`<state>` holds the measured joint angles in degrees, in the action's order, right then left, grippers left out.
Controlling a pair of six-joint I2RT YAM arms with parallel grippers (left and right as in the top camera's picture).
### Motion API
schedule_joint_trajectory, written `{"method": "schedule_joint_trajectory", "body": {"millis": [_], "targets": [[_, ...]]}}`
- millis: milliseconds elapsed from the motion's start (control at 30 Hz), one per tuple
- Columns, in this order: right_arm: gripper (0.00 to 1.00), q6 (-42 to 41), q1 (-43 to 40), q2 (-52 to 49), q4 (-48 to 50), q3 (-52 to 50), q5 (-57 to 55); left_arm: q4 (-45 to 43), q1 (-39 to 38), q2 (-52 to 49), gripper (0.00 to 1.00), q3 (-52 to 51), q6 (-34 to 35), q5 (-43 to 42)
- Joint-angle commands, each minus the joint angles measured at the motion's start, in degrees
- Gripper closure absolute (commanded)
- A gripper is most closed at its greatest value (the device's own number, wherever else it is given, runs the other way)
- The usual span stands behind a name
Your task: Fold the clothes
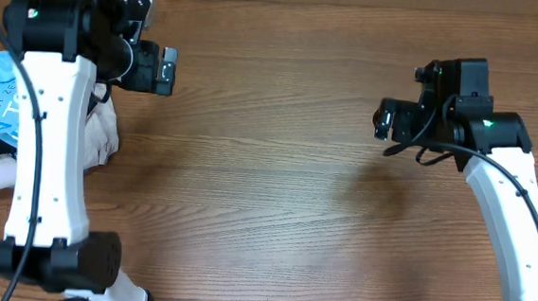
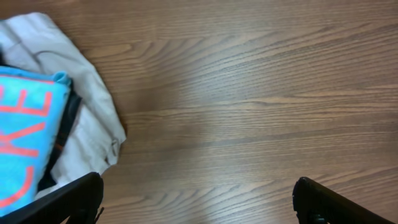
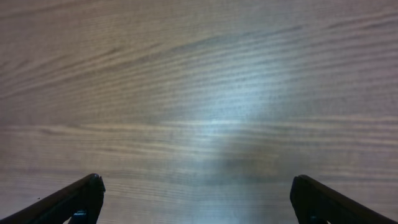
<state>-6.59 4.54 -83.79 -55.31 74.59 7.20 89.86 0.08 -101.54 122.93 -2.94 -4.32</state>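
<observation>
Black left gripper [image 2: 198, 186], jaws wide; right gripper [image 3: 197, 183] likewise. Sky-blue cotton T-shirt [image 2: 25, 124], coral lettering, atop rumpled cream garment [image 2: 93, 118], left edge of wood-grain worktop [image 2: 249, 93].

Soft overhead glare, slight blur

left arm [image 1: 52, 135]: white link runs up from the near-left base, wrist bent toward the centre.
left gripper [image 2: 199, 199]: jaws spread wide, empty.
right arm [image 1: 516, 215]: rises from the near-right base, wrist turned inward.
right gripper [image 3: 196, 198]: jaws spread wide, empty.
</observation>
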Motion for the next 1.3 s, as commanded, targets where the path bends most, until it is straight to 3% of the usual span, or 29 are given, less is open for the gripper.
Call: {"method": "schedule_joint_trajectory", "body": {"millis": [0,233,567,700,900,1267], "targets": [[0.00,0.6,-0.3,5.0,-1.4,0.9,0.8,-0.1,-0.1,8.0,0.00,-1.7,0.6,1.8],[0.00,0.5,-0.2,16.2,-2.9,0.7,-1.7,-6.6,-0.1,23.9,0.00,-16.1,-0.4,1.9],[0.00,0.3,-0.1,36.9,0.1,-8.7,-12.4,-21.0,-0.1,57.7,0.00,-49.4,-1.5,2.7],[0.00,-2.7,-0.1,43.7,-1.5,-14.2,-12.7,-21.1,-0.1,67.8,0.00,-60.1,9.3,12.2],[0.00,-7.4,-0.1,45.2,-6.2,-15.5,-12.7,-30.0,-0.1,71.5,0.00,-70.0,9.8,12.2],[0.00,-7.4,-0.1,44.9,-6.2,-15.5,-12.7,-24.5,-0.1,69.7,0.00,-72.7,9.8,12.2]]}}
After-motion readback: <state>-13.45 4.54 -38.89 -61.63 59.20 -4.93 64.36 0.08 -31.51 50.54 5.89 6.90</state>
